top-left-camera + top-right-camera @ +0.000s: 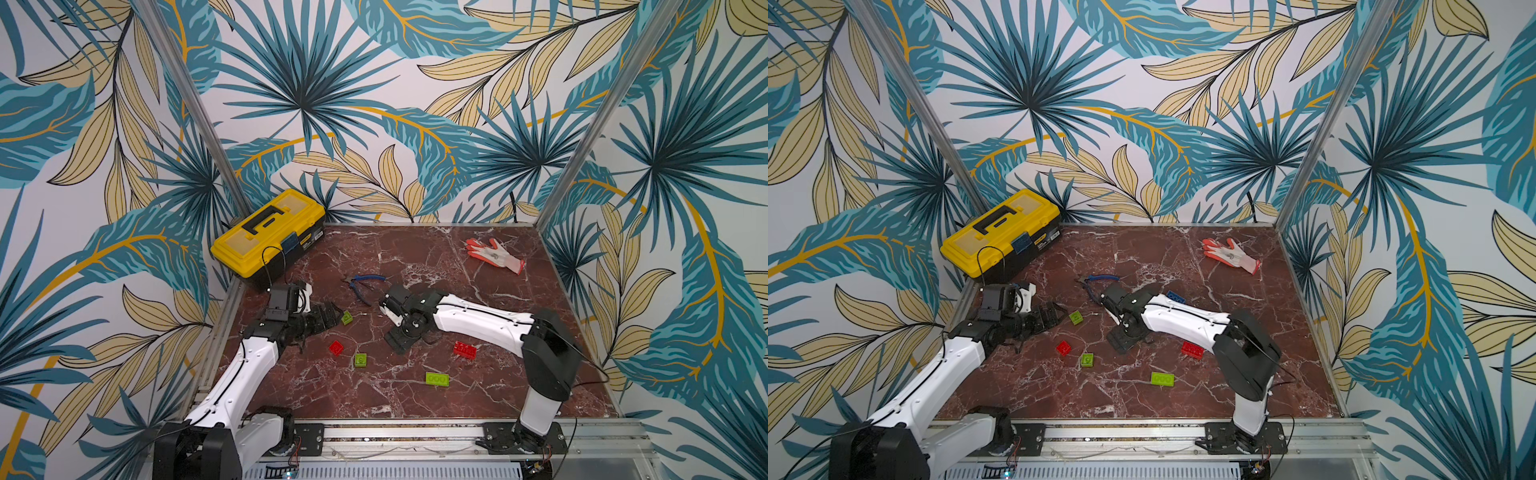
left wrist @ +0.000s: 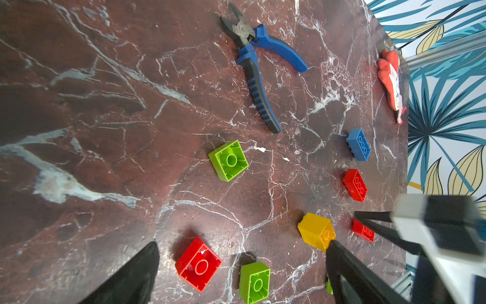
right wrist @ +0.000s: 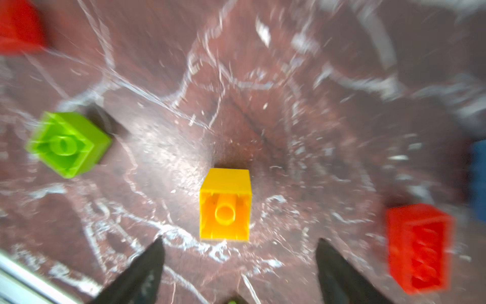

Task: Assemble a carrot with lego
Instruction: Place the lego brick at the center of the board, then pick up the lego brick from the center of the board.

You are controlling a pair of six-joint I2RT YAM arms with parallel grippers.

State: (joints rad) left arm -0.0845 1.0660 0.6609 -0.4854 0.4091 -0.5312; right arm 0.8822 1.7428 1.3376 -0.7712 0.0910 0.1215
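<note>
The carrot is out of view; the lego lies as loose bricks on the marble table [image 1: 415, 257]. A yellow brick [image 3: 224, 205] rests with its hollow underside showing, just ahead of my right gripper [image 3: 239, 252], which is open and holds nothing. The right arm hides this brick in both top views; the left wrist view shows the yellow brick [image 2: 317, 231]. My left gripper [image 1: 332, 318] is open and empty beside a small green brick [image 1: 347, 318]. A red brick [image 2: 198, 264] and another green brick [image 2: 255, 283] lie flat on the table near it.
A long green brick [image 1: 436, 380] and a red brick [image 1: 464, 349] lie near the front right, a blue brick [image 1: 1175, 297] behind the right arm. Blue-handled pliers [image 1: 365, 284] lie mid-table. A yellow toolbox [image 1: 270, 237] stands back left, a glove [image 1: 494, 254] back right.
</note>
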